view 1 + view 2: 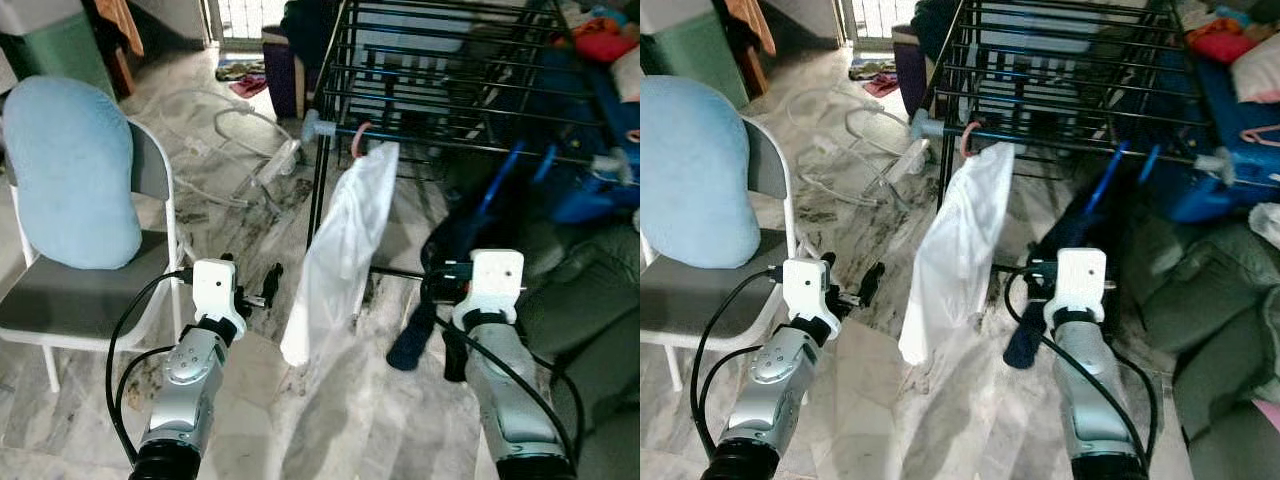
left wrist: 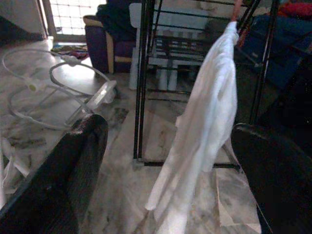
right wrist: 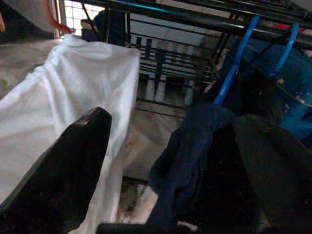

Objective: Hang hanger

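Note:
A white garment [image 1: 345, 245] hangs from a pink hanger hook [image 1: 358, 140] on the front rail of a black drying rack [image 1: 452, 144]. To its right, a blue hanger [image 1: 497, 190] on the same rail carries a dark navy garment [image 1: 425, 320]. My left gripper [image 1: 262, 290] is open, low and just left of the white garment, not touching it. In the left wrist view its fingers [image 2: 73, 165] stand wide apart with the white garment [image 2: 204, 126] ahead. My right gripper [image 3: 170, 122] is open close to the navy garment [image 3: 190, 161], below the blue hanger [image 3: 234, 63].
A grey folding chair [image 1: 80, 295] with a light blue cushion [image 1: 65, 170] stands at my left. White tubing and a power strip [image 1: 275, 162] lie on the marble floor beyond. Dark green bundles [image 1: 590, 300] and piled clothes crowd the right side.

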